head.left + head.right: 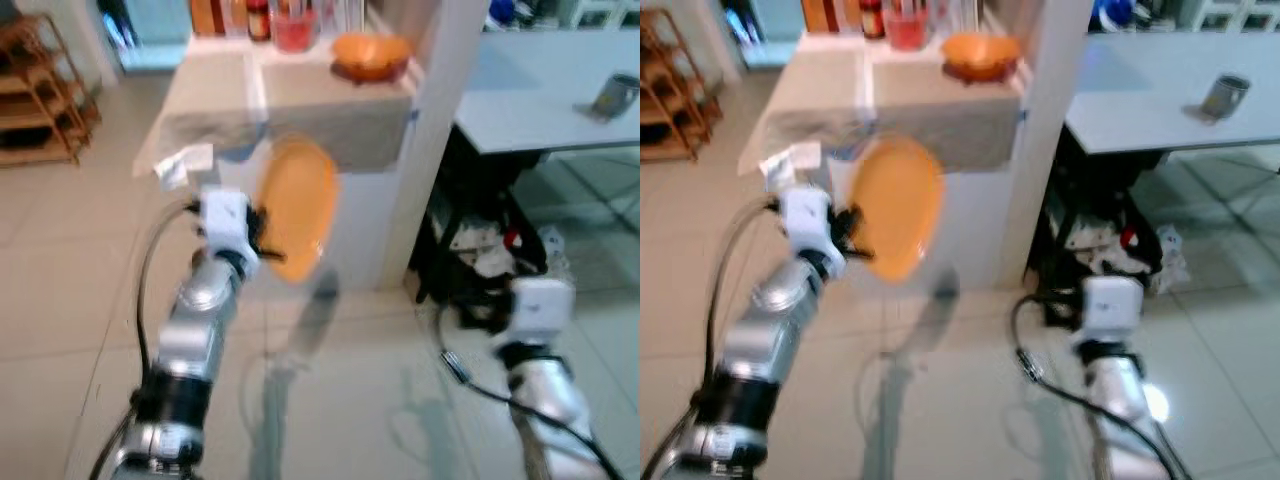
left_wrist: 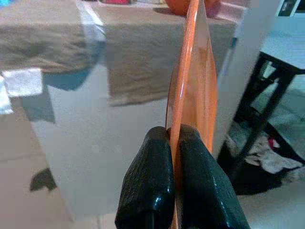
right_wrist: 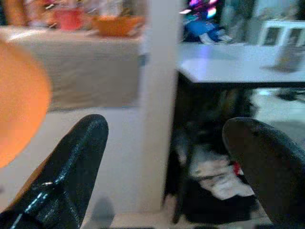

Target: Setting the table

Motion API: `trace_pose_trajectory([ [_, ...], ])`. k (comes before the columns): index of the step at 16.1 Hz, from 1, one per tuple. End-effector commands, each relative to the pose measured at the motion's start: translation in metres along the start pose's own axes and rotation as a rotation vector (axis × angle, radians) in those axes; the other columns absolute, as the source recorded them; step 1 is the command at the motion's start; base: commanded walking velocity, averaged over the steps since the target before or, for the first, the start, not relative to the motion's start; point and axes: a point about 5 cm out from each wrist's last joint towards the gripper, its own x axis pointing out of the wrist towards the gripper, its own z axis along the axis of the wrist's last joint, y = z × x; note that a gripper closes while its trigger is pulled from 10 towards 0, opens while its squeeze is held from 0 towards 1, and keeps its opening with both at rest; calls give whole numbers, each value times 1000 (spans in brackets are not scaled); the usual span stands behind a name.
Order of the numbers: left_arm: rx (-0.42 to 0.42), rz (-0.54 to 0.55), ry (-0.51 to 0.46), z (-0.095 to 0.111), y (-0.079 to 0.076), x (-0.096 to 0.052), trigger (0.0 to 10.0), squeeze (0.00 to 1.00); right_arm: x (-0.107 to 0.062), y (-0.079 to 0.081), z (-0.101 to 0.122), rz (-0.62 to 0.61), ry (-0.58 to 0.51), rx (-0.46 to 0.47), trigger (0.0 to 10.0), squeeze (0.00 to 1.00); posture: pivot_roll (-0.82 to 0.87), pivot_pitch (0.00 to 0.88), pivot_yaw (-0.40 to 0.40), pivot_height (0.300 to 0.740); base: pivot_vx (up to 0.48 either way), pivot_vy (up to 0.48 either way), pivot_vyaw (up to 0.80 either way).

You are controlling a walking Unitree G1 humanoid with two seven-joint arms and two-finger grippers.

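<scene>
Before the cloth-covered counter [image 1: 300,110], the left gripper [image 2: 175,143] was clamped on the rim of an orange plate [image 1: 297,205], holding it upright and edge-on in the air, short of the counter's front. At the counter's far corner sat an orange bowl [image 1: 371,55], beside what looked like a red cup [image 1: 293,30], though blur made that uncertain. The right gripper [image 3: 167,157] hung spread and empty near a white pillar [image 1: 440,130].
</scene>
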Motion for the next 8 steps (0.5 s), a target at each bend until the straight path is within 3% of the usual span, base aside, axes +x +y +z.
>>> trace_pose_trajectory([
  [1, -34, 95, -2, 6, 14, -6, 0, 0, 1, 3, -2, -10, 8, 30, 10000, 0, -82, 0, 59, 740, 274, -390, 0],
  [4, -38, 81, -10, 7, 3, 3, 0, 0, 6, 9, -2, 19, -1, 24, 10000, 0, -80, 0, 50, 740, 273, -391, 0],
  [7, 19, 32, -39, 15, -7, 10, 0, 0, 14, 11, 1, 26, -19, 7, 10000, 0, -91, 0, 46, 740, 270, -395, 694],
  [8, 29, 29, -42, 15, -7, 11, 0, 0, 14, 11, 1, 23, -22, 8, 10000, 0, -93, 0, 45, 740, 274, -390, 0],
])
